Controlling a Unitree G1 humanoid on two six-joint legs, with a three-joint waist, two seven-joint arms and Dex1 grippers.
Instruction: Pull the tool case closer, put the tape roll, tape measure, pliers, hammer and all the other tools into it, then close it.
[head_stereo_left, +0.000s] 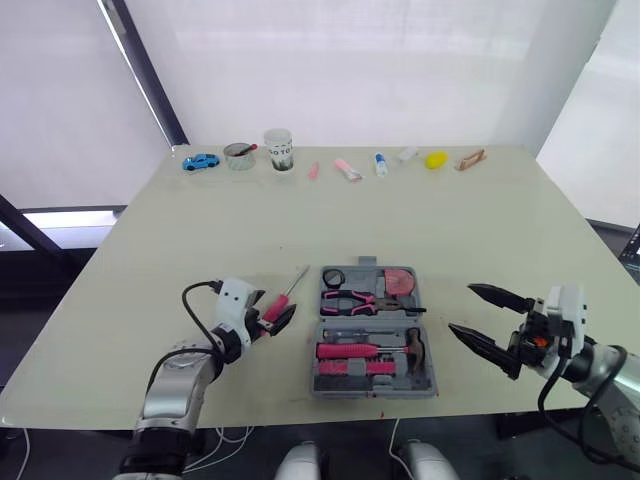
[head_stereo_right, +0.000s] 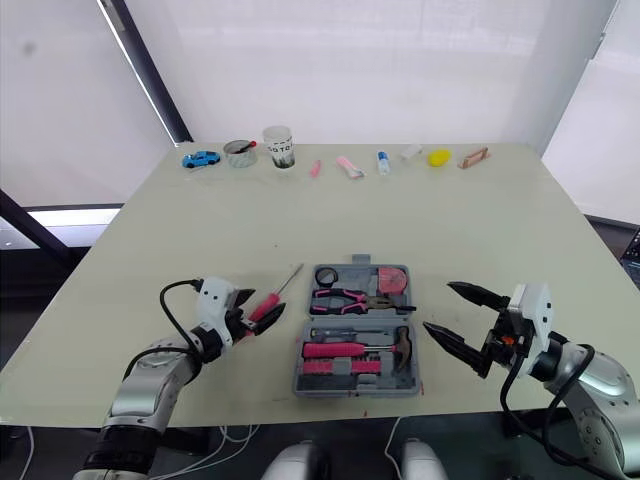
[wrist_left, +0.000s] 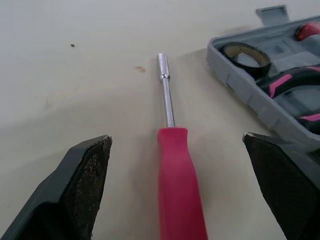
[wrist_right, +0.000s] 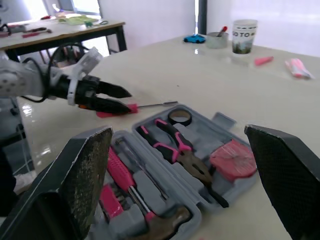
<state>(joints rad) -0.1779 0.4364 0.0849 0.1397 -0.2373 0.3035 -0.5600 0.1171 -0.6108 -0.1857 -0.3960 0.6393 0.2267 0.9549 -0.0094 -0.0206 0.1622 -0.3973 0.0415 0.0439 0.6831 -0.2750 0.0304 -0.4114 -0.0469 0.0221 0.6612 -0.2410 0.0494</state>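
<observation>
Packing step: the left tool (wrist_left: 176, 140), fingers apart, straddles the pink-handled nut driver (wrist_left: 181, 190) on the bench (head_stereo_left: 450, 220) beside the tool case (head_stereo_left: 372, 389). Next it should clamp and lift. The right tool (head_stereo_left: 460, 308) is spread too.

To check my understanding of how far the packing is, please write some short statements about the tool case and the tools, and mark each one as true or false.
1. The tool case is open. True.
2. The screwdriver is already inside the case. False: it lies on the table beside the case, between the open fingers of the left gripper.
3. The pliers lie in the case. True.
4. The right gripper holds the hammer. False: this gripper is open and empty, to the right of the case, and the hammer lies in the case.
5. The tape roll is in the case. True.
</observation>
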